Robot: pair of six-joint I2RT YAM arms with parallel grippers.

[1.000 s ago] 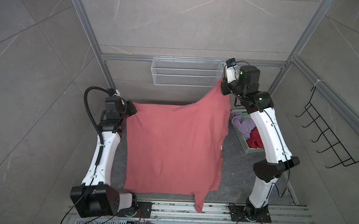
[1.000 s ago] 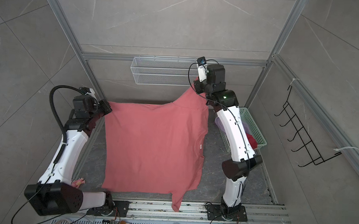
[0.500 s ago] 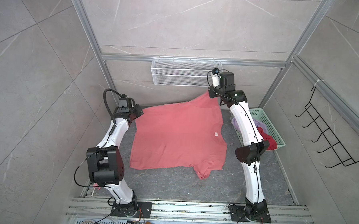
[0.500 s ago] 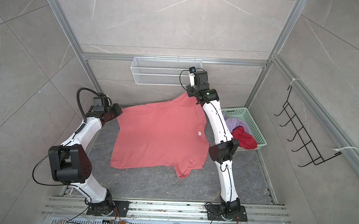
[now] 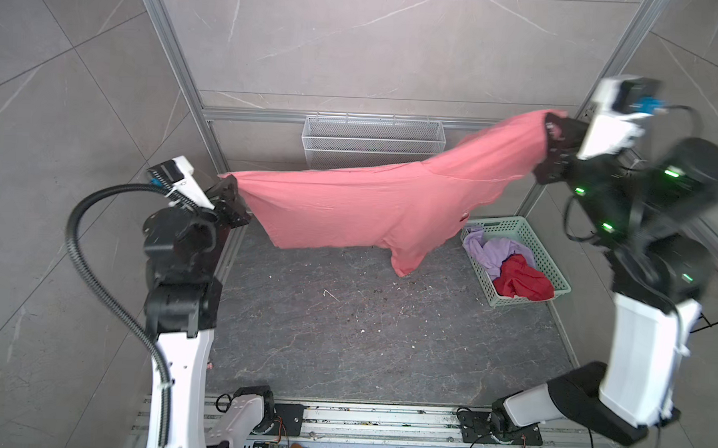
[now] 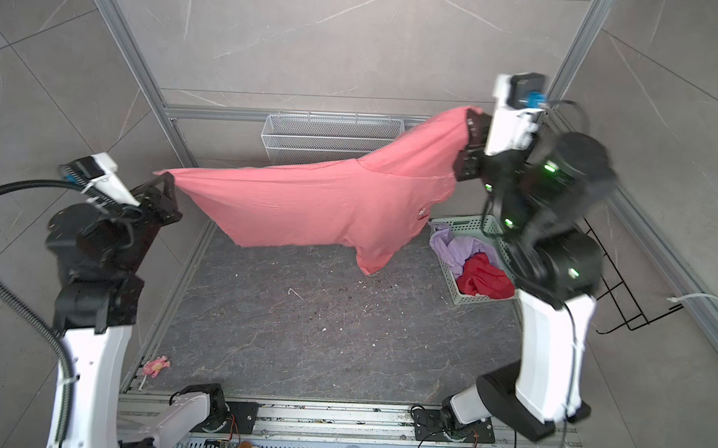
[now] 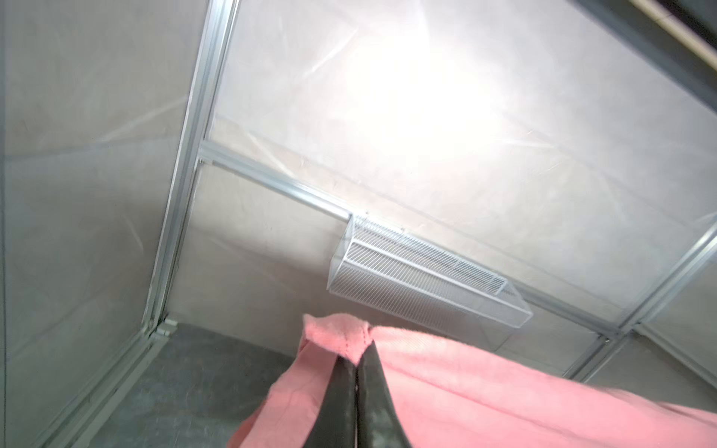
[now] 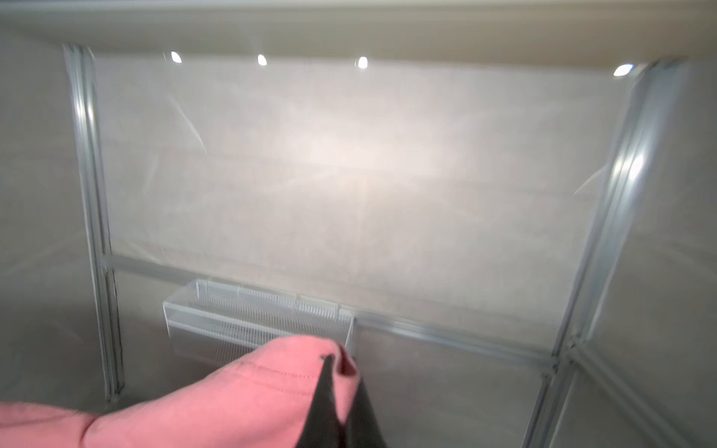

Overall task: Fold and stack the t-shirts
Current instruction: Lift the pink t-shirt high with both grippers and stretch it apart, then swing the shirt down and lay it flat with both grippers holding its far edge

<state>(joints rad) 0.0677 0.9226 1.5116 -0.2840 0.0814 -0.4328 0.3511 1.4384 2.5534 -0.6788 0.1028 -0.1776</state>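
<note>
- Half a second ago the salmon-pink t-shirt [image 5: 370,209] was already held up by both grippers. Now both arms have lifted it higher, and it hangs in the air as a sagging sheet between them.
- The left gripper [image 5: 229,194] has its jaws pressed together on a bunched corner of the shirt. In the left wrist view the two dark fingers [image 7: 341,391] meet with pink cloth pinched at their tips.
- The right gripper [image 5: 554,138] is likewise clamped tight on the shirt's opposite end. In the right wrist view a stitched hem folds over the dark fingertips [image 8: 329,388].
- The right gripper holds its end clearly higher than the left, so the top edge slopes up toward the right in both top views.
- One sleeve [image 5: 405,260] dangles lowest. Whether its tip touches the table cannot be told.
- The right arm is motion-blurred, and both wrist views are hazy and show mostly the walls.
- The left arm stands upright at the table's left edge with its wrist bent inward. The right arm is raised high, its forearm reaching toward the back corner.
- The lilac t-shirt [image 5: 497,254] and the deep-red t-shirt [image 5: 521,280] lie crumpled in the green basket [image 5: 511,225], which sits below the shirt's right end.
</note>
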